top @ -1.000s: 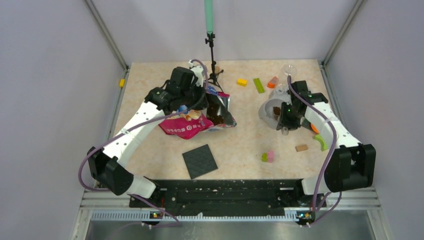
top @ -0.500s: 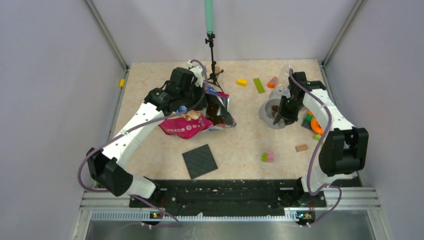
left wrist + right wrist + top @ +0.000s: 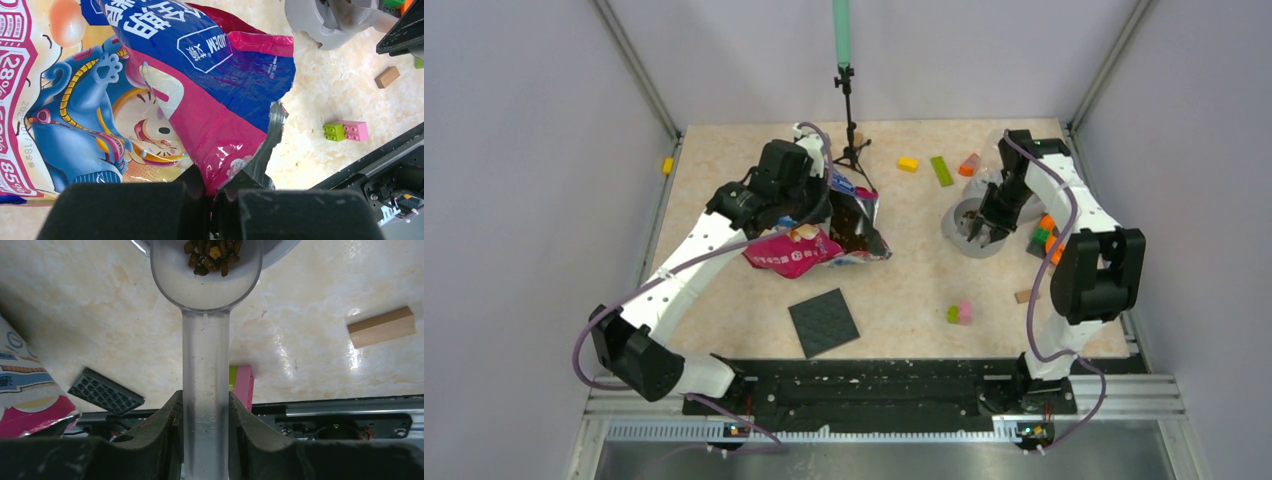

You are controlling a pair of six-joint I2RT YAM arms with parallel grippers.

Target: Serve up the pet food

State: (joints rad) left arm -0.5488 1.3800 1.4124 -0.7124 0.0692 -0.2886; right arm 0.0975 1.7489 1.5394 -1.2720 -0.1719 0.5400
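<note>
Right wrist: end effector (image 3: pixel 205 405) clamps scoop (image 3: pixel 206 347) holding kibble (image 3: pixel 212 252).

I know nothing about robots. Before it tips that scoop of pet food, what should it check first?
1. Grip: right hand clamps the clear plastic scoop by its handle: ok.
2. Load: small brown kibble pellets sit in the scoop: ok.
3. Aim: scoop head is above the round grey bowl: ok.
4. Bag: left hand is shut on the glossy pink-and-blue bag at its edge: ok.
5. Room left in the bowl: cannot tell.
</note>
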